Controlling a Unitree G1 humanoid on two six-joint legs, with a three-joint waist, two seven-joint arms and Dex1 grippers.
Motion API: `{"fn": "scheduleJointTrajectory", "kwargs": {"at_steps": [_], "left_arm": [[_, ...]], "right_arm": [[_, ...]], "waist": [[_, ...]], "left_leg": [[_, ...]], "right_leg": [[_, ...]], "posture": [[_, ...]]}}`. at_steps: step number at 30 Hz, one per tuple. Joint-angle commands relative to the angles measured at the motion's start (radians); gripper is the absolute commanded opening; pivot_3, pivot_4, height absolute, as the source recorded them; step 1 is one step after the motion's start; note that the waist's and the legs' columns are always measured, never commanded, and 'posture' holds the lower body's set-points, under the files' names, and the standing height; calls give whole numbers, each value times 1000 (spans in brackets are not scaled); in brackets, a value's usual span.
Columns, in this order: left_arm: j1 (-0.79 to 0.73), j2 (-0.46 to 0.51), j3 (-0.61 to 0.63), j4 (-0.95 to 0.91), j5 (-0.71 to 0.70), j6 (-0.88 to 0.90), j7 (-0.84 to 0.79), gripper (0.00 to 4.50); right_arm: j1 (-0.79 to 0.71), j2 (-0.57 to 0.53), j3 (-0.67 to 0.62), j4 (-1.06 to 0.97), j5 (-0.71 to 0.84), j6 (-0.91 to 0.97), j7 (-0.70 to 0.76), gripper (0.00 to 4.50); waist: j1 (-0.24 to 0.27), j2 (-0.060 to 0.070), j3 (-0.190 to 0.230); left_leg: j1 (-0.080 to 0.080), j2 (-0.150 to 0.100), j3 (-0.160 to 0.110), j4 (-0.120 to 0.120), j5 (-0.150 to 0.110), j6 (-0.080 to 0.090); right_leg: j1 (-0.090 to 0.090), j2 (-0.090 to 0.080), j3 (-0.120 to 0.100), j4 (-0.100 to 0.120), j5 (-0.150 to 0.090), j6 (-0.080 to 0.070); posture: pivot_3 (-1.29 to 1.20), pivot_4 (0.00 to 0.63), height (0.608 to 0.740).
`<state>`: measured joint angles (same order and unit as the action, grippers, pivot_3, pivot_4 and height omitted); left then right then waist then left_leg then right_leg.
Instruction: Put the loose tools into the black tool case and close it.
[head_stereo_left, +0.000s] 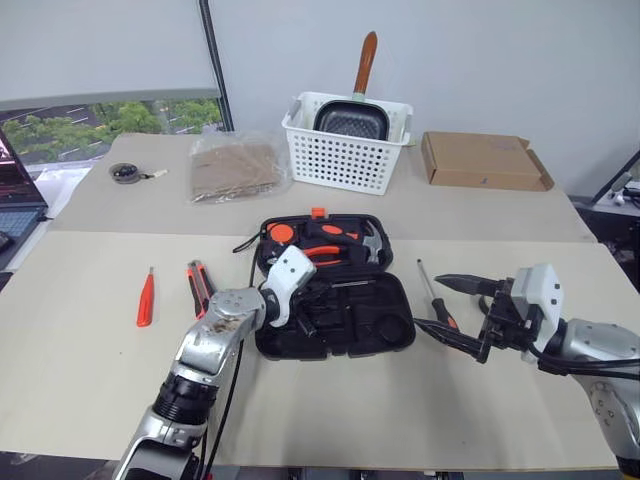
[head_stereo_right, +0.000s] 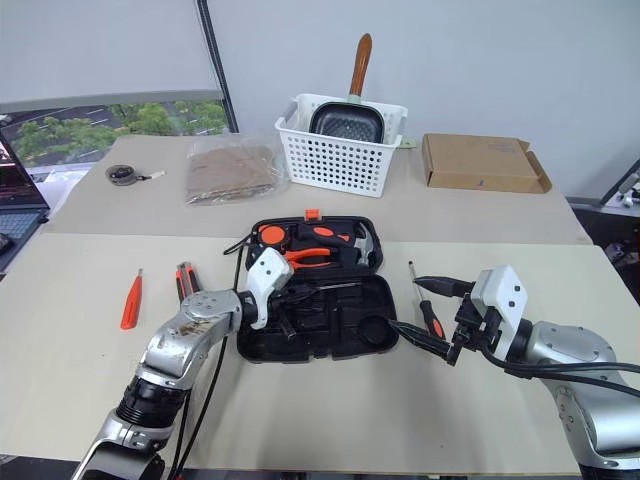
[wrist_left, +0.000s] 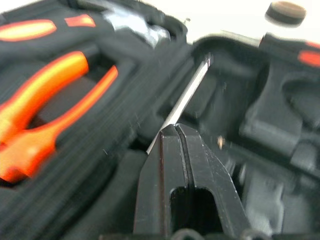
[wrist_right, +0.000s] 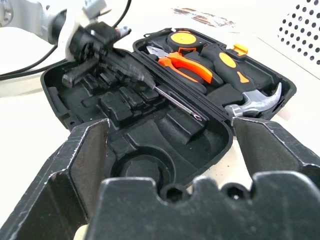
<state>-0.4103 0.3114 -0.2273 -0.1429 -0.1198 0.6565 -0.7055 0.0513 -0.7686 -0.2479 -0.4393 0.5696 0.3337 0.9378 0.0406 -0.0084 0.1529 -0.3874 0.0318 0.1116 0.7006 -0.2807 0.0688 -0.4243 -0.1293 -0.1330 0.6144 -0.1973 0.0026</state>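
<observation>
Black tool case (head_stereo_left: 335, 300) lies open on counter (head_stereo_left: 90, 370); one long screwdriver (wrist_right: 177, 102) seated inside. Left hand (wrist_left: 181, 137) clenched, empty; right hand (head_stereo_left: 455, 308) released. Second screwdriver (head_stereo_left: 436, 297), short screwdriver (head_stereo_left: 146, 298), utility knife (head_stereo_left: 199, 285) left outside; lid unclosed.

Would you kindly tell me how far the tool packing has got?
Done: nothing clearly. In hand: left gripper, jaws shut, presses one screwdriver into the open case. Left: second screwdriver, short screwdriver, knife, closing. Right gripper hovers open.
</observation>
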Motion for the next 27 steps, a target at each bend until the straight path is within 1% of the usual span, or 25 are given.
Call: {"fn": "scheduleJointTrajectory", "kwargs": {"at_steps": [1,5,9,11,13,17,21,24,27], "left_arm": [[3,21,-36,30,36,47,37,21],[7,8,-30,42,23,94,73,21],[-6,-8,-20,47,-3,63,71,21],[-5,-19,-10,31,-27,-5,46,21],[6,-22,8,-4,-59,-13,31,21],[31,-38,45,-47,-116,-126,-8,21],[35,-66,68,-58,-145,-182,7,21],[28,-81,74,-45,-129,-210,42,21],[14,-79,60,-12,-86,-186,91,21]], "right_arm": [[-5,1,-20,-27,2,-19,-4,4500],[1,2,-20,-30,2,-19,-6,4500],[3,2,-18,-31,2,-18,-7,4500],[4,2,-19,-31,2,-18,-7,4500],[4,1,-19,-30,2,-17,-7,4500],[4,1,-19,-26,2,-18,-5,4500],[1,2,-13,-23,-1,-21,-3,4500],[-2,2,-9,-19,-2,-22,-1,4500],[-4,0,-10,-18,-1,-22,3,4500]], "waist": [[0,0,0],[0,1,-1],[1,3,-2],[1,3,-2],[0,2,-2],[-2,2,-2],[1,2,-2],[3,2,-2],[2,2,-2]], "left_leg": [[0,0,0,0,0,0],[2,0,0,0,0,0],[2,0,0,0,0,-1],[2,0,0,0,1,-1],[2,0,0,0,2,-1],[-1,0,0,0,1,0],[-3,0,1,0,1,0],[-2,0,1,0,0,2],[-2,-1,1,1,-1,3]], "right_leg": [[0,0,0,0,0,0],[1,0,1,0,0,0],[2,0,2,1,1,1],[1,0,2,1,1,1],[1,0,2,1,2,0],[-2,0,2,0,2,0],[-2,0,2,-2,2,-1],[-1,0,2,-3,2,-1],[-1,0,2,-3,3,0]], "posture": [[0,150,700],[0,150,700],[0,150,700],[0,150,700],[0,150,700],[0,150,700],[0,150,700],[0,150,700],[0,150,700]]}}
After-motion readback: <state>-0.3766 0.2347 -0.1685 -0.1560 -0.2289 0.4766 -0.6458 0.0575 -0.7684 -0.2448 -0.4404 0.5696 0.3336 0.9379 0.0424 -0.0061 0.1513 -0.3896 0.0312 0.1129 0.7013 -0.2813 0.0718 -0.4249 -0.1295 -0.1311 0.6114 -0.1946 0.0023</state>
